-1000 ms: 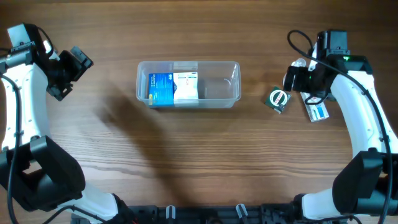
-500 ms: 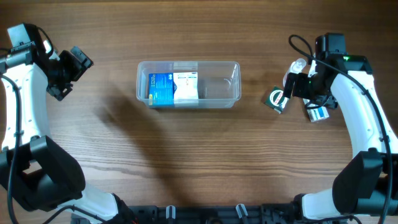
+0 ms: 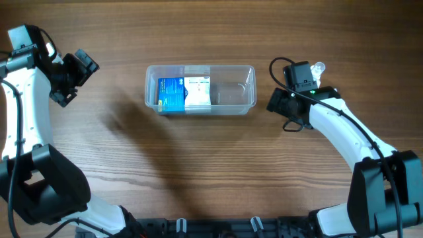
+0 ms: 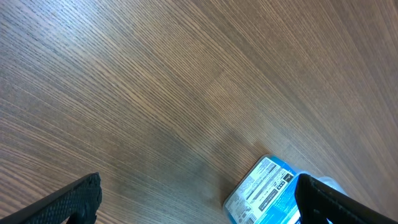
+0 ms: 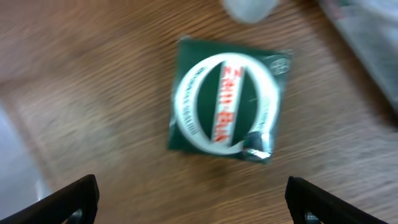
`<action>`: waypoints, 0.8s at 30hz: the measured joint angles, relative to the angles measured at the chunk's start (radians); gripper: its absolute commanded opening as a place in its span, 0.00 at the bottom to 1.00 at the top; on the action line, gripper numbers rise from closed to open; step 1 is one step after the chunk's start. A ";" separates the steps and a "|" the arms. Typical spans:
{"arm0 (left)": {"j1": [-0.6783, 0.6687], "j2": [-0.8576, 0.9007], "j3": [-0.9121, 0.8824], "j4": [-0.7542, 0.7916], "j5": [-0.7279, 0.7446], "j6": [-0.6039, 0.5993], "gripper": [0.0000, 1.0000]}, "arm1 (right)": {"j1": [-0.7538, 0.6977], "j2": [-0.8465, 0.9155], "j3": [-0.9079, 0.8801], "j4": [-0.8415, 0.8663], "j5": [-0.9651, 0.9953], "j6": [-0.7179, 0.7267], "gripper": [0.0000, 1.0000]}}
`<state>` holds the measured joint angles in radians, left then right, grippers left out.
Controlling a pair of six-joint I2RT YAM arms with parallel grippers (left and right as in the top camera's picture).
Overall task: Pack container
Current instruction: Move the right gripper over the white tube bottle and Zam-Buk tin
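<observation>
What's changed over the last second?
The right end effector swung left toward the container and now hovers open over the green packet, not gripping it. The left end effector and the container stayed put.

Green packet (image 5: 224, 99) w/ white ring, red text flat on wood table (image 5: 93, 93); blue box (image 3: 172, 94) beside white box (image 3: 197, 91).

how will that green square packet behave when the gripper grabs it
The green packet lies flat with square corners, so it probably won't roll. A glint at its lower corner suggests a glossy wrap, so it may be slippery. The view is too blurred to judge its stiffness.
</observation>
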<state>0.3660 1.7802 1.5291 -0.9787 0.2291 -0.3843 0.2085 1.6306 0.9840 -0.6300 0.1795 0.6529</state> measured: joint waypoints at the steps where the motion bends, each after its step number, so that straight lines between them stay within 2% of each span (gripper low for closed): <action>1: 0.000 0.000 0.000 0.000 0.000 0.000 1.00 | 0.000 0.000 0.000 0.000 0.016 0.011 1.00; 6: 0.000 0.000 0.000 0.000 0.000 0.000 1.00 | -0.007 0.000 0.000 0.012 0.094 0.055 1.00; 24: 0.000 0.000 0.000 0.000 0.000 0.000 1.00 | -0.050 0.026 -0.040 0.157 0.067 0.031 1.00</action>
<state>0.3660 1.7802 1.5291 -0.9791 0.2295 -0.3843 0.1589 1.6566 0.9443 -0.4728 0.2466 0.6834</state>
